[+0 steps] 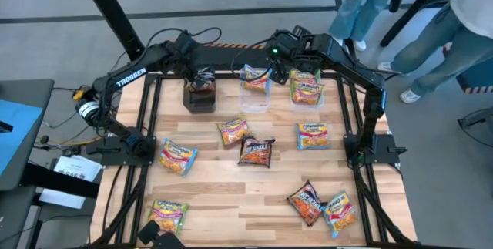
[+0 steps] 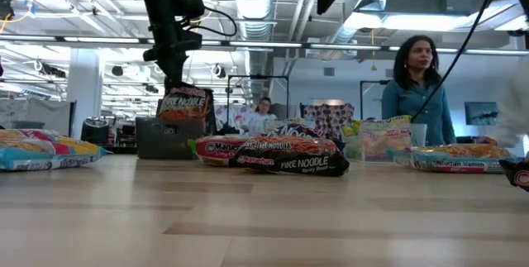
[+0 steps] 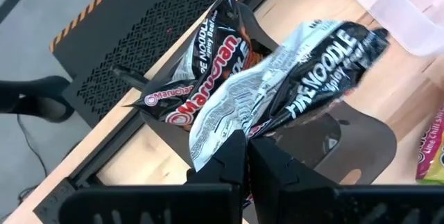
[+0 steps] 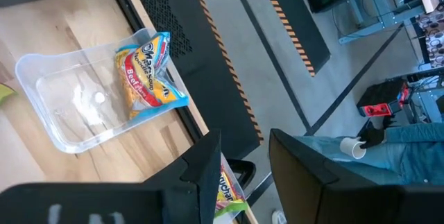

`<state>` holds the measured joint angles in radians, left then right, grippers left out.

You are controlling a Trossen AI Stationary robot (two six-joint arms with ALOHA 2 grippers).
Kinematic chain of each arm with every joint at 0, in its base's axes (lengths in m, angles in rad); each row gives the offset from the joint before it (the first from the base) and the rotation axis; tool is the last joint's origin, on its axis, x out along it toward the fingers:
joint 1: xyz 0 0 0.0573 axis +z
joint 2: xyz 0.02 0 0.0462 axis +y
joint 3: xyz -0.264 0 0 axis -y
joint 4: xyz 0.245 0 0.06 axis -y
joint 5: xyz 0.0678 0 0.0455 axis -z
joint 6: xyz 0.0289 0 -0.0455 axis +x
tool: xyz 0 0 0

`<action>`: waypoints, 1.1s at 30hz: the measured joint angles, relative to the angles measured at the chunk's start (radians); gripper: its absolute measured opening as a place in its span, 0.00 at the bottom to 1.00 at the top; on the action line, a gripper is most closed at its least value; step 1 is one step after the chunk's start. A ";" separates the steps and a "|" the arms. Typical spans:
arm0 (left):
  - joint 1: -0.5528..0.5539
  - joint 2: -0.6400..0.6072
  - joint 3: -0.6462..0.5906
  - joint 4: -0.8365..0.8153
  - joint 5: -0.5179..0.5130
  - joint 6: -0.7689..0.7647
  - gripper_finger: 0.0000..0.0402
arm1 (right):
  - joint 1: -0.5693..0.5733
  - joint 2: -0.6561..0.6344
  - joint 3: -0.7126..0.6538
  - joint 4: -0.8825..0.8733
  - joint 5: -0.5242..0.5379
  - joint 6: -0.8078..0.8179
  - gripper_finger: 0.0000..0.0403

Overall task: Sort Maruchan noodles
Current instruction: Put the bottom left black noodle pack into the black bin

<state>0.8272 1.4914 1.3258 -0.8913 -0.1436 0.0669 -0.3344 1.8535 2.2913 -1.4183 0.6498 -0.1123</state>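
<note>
My left gripper (image 3: 246, 156) is shut on a black Fire Noodle packet (image 3: 305, 64) and stands over the black box (image 1: 199, 99) at the table's far left. A second black Maruchan packet (image 3: 208, 57) stands in that box. My right gripper (image 4: 239, 168) hangs open and high, with nothing between its fingers, beside a clear tub (image 4: 62, 106) at the far middle. A blue-edged packet (image 4: 147, 75) leans in that tub. Another tub (image 1: 306, 89) to its right holds green-edged packets. Several more packets lie flat on the table, among them a black one (image 1: 256, 151). My left gripper pinches the black packet by one crinkled end (image 3: 239, 123) between its two fingers. The fingers slant down from above. The packet hangs below them (image 2: 183, 102), roughly upright, with its lower end at the black box's open top (image 2: 169, 126).
Loose packets lie at the left (image 1: 178, 156), the near left (image 1: 168, 214), the middle (image 1: 233, 131), the right (image 1: 313, 136) and the near right (image 1: 306, 201). A black frame (image 1: 150, 118) borders the table. People stand beyond the far right corner (image 1: 431, 18).
</note>
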 joint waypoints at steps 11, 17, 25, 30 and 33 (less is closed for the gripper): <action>0.011 0.078 -0.002 0.000 0.030 -0.022 0.00 | 0.001 0.000 0.000 -0.013 -0.051 0.000 0.37; 0.014 0.081 -0.002 0.010 0.026 -0.029 0.00 | 0.001 0.000 0.000 -0.013 -0.061 0.000 0.37; 0.019 0.081 -0.002 0.018 0.010 0.011 0.01 | 0.001 0.000 0.000 -0.030 -0.061 0.000 0.37; 0.021 0.081 -0.002 0.018 0.016 0.018 0.08 | 0.001 0.000 0.000 -0.043 -0.060 0.000 0.37; 0.023 0.081 -0.002 0.015 0.015 0.012 0.15 | 0.001 0.000 0.000 -0.045 -0.060 0.000 0.37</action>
<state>0.8503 1.5723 1.3243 -0.8765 -0.1289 0.0788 -0.3336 1.8537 2.2913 -1.4630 0.5896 -0.1123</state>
